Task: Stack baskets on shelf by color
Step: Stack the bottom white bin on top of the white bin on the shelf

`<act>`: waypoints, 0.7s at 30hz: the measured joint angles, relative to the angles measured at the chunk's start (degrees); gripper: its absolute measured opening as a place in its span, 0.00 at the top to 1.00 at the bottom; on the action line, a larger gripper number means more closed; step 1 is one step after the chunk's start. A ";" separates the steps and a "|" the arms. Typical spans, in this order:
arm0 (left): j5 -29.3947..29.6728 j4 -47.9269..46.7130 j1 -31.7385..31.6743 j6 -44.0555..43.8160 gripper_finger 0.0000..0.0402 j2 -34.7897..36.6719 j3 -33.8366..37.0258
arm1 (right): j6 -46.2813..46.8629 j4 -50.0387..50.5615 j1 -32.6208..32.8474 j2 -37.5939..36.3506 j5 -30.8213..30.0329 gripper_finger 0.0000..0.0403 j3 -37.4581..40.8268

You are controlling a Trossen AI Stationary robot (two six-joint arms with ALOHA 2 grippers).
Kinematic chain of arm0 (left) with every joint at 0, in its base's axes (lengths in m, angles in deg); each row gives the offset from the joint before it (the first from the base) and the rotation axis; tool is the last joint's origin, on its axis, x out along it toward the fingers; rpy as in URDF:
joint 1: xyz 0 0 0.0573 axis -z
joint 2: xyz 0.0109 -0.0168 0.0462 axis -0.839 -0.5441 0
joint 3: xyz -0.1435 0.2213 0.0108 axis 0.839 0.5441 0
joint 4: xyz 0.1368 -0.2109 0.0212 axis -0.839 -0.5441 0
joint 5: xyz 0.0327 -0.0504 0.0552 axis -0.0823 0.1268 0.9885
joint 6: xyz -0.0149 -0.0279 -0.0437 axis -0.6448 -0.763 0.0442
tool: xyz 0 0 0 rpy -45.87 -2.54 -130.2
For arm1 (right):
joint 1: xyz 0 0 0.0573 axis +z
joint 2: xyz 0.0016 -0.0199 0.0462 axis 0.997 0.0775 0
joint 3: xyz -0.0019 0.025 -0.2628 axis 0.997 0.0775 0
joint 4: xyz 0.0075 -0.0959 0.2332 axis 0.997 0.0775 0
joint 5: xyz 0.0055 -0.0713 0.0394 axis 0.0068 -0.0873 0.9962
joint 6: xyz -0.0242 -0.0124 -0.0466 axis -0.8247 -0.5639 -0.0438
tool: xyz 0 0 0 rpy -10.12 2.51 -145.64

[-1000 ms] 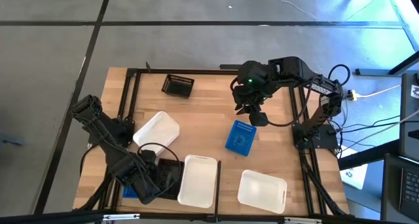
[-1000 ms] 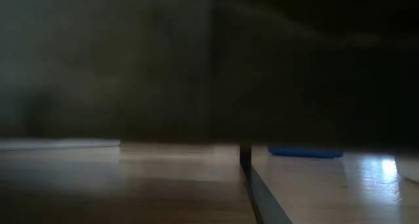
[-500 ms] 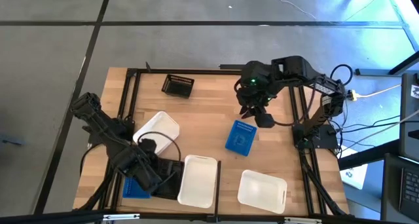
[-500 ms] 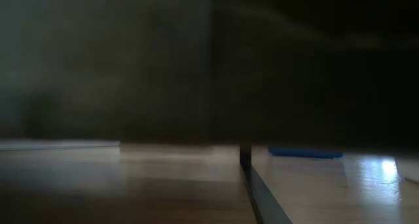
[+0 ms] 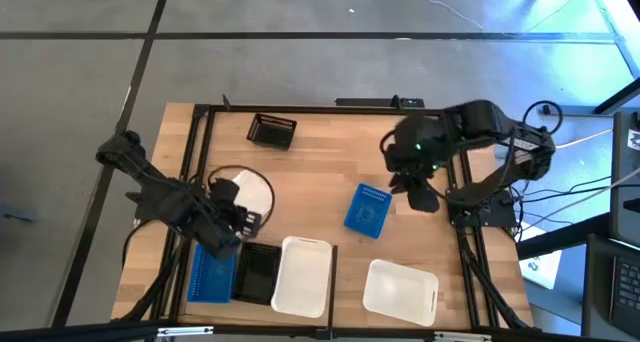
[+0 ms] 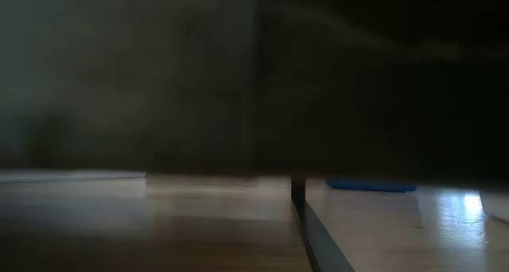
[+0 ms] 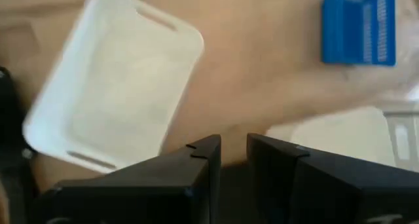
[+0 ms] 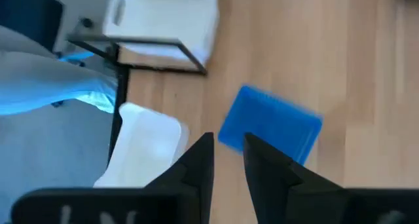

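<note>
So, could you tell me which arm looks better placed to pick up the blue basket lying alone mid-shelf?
Probably the right. The right gripper hovers just beside that blue basket, holding nothing, while the left gripper is across the shelf over a white basket.

We look straight down on the shelf point(image 5: 320, 162); a low camera skims it; both wrist cameras share the blue basket point(image 7: 359, 26).

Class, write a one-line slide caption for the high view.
Two arms above a wooden shelf scattered with blue, black and white baskets.
</note>
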 joint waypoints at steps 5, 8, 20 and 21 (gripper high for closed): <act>1.31 -1.89 -2.96 2.83 0.84 2.93 0.00 | 18.22 -0.55 3.32 -6.04 -1.18 0.80 12.53; 3.06 -2.39 -5.23 6.51 0.84 4.81 0.00 | 28.01 -0.58 5.66 -8.57 -0.59 0.80 18.88; 3.43 -1.69 -15.28 39.53 0.84 13.96 0.02 | 34.28 -20.91 17.91 -9.67 4.62 0.80 39.51; 3.39 -1.69 -15.81 41.01 0.84 14.90 0.02 | 34.32 -25.09 18.73 -9.72 3.73 0.80 41.40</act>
